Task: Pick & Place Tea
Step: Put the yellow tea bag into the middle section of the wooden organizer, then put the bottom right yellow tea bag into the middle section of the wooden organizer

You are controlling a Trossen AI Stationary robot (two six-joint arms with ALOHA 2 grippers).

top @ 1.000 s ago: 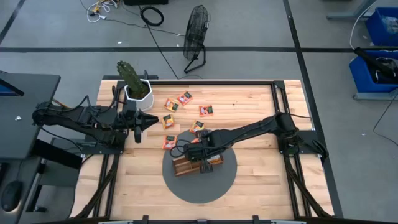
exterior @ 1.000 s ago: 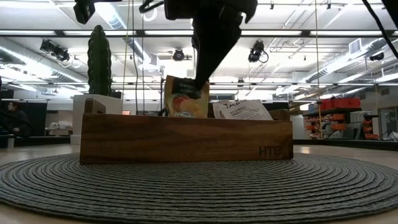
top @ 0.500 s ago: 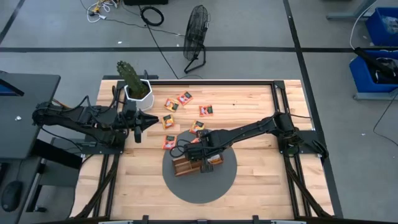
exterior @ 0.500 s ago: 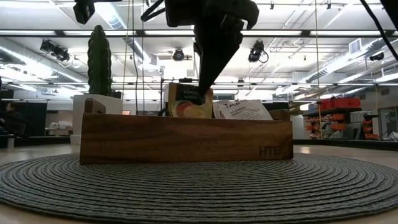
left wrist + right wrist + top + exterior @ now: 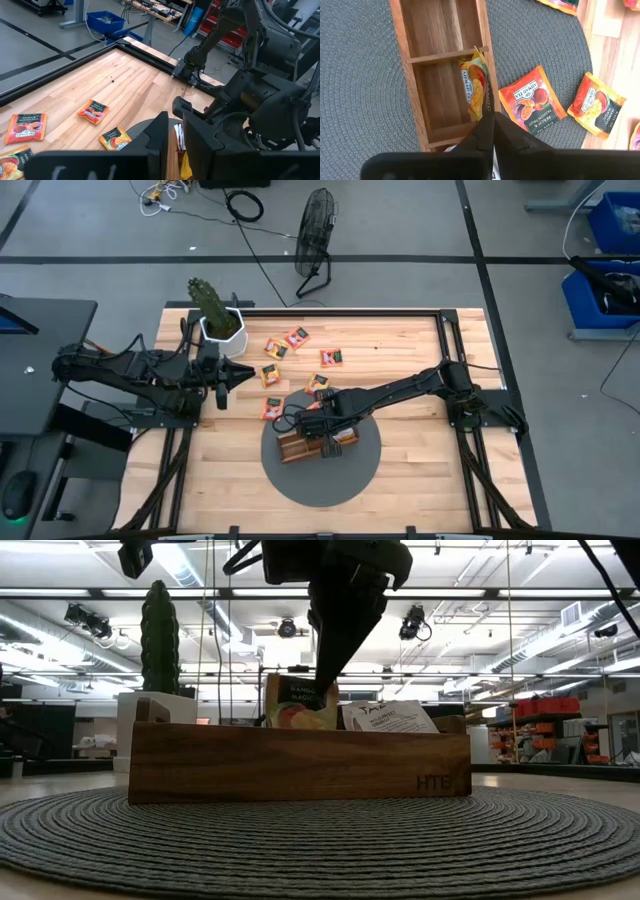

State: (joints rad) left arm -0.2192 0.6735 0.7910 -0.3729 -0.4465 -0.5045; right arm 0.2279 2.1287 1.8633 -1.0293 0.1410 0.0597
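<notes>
One sachet [image 5: 300,705] half-hidden behind tray wall [image 5: 300,762]

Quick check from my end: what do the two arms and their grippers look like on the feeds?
Both arms are black, slim, jointed links with cabling along them. The left gripper tapers to a point from above; the right gripper has two flat matte-black fingers narrowing to a wedge. White markings are visible on the left gripper.

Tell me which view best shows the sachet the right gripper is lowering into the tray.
Right wrist view: the sachet stands on edge in a tray compartment, right gripper pinching its top. Low view shows its upper half above the tray wall. High view: arm hides it. Left wrist view: only a yellow sliver.
</notes>
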